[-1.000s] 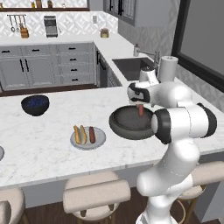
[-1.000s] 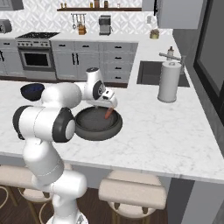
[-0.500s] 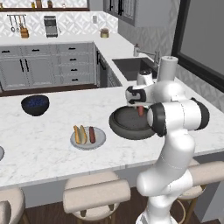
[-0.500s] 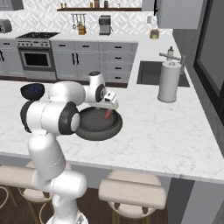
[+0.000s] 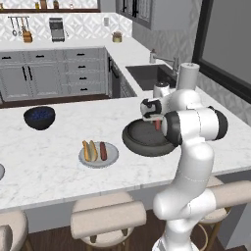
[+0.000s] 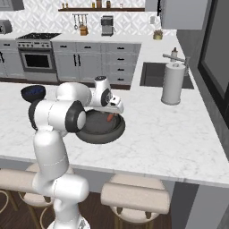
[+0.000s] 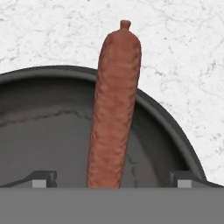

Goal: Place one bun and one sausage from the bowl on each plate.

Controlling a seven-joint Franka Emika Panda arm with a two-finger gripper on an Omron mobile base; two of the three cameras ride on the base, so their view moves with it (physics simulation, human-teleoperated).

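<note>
Sausage (image 7: 114,105) count in bowl (image 5: 139,139): one.
Plate (image 5: 112,158) carries one bun (image 5: 88,150), one sausage; gripper (image 7: 111,178) spread open.

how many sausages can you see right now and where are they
2. One sausage lies on the plate beside the bun. The other sausage leans on the bowl rim between the open gripper's fingertips. The arm could hide more.

sausage (image 7: 114,105): near end cut off at hand view's bottom | bowl (image 5: 139,138): right side hidden behind arm | plate (image 5: 1,171): whole in left base view
</note>
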